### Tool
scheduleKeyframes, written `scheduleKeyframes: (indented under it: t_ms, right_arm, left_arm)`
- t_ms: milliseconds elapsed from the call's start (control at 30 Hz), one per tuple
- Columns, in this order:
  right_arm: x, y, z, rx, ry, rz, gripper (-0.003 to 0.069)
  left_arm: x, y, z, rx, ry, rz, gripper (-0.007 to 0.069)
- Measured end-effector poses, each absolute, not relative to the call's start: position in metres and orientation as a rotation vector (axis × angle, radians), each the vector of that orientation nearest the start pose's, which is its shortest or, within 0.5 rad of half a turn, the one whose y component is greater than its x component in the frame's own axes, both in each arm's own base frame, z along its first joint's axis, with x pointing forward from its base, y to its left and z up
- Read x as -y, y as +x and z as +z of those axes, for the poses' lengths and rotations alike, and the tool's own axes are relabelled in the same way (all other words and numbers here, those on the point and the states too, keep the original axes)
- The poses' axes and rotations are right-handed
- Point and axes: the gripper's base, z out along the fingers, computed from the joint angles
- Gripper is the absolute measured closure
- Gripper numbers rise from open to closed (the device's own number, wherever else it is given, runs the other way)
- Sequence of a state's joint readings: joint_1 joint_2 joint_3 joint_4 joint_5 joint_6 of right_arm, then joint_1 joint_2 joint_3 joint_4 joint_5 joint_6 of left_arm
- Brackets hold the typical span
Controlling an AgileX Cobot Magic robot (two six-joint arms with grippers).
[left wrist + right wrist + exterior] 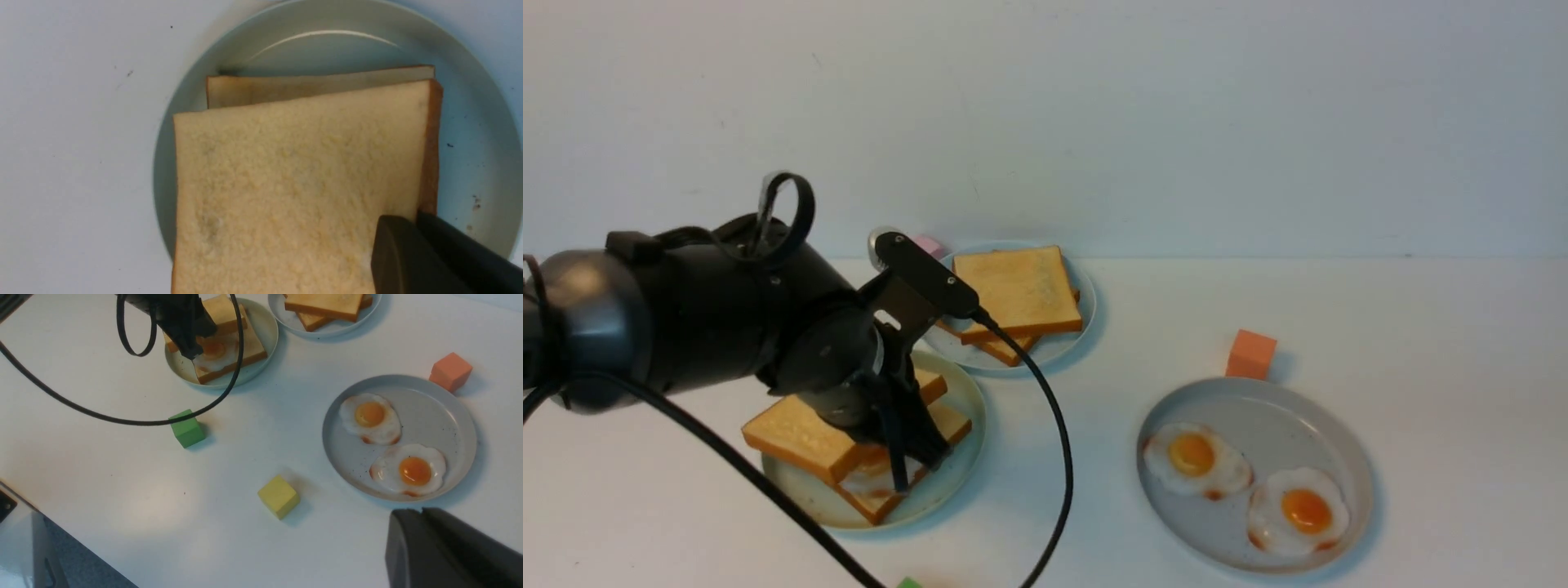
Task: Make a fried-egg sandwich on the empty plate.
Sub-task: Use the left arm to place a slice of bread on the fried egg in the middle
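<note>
Fried-egg sandwich on the mint-green plate, front left on the counter. The left gripper is closed and pressing on its tilted top slice. Behind, a blue plate holds bare toast. To the right, a grey plate holds two fried eggs. The right gripper is closed and empty.

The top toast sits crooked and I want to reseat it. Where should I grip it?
Probably the top toast's left corner, approached from the robot's left: it sticks out past the green plate's rim with space underneath for a finger, while the other end rests over the egg.
</note>
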State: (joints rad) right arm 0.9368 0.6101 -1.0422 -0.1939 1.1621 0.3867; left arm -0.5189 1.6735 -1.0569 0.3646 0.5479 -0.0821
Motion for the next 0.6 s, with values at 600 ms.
scheduleKeyframes:
  t_ms: [600]
  right_arm:
    - [-0.046, 0.054, 0.407, -2.16, -0.595, 0.497, 0.0589]
  left_arm:
    - [0.161, 0.307, 0.194, -2.457, 0.961, 0.141, 0.0622]
